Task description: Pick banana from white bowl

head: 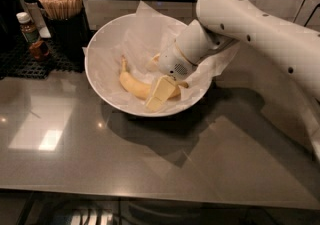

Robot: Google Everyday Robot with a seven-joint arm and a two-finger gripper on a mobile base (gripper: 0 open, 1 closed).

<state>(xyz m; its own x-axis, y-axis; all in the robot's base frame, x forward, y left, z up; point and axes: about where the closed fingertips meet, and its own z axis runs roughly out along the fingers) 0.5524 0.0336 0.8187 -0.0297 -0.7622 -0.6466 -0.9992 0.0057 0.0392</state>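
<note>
The yellow banana lies in the white bowl, on the crinkled white paper that lines it, with its stem toward the bowl's left. My gripper reaches down into the bowl from the right, over the banana's middle. It is open and straddles the banana. One pale yellow finger is on the near side and the other finger is on the far side. The banana's right part is partly hidden behind the near finger, but its tip shows just right of that finger.
The bowl stands on a glossy grey table. At the back left a black mat holds a black cup of wooden sticks and a small brown bottle. My white arm fills the right side.
</note>
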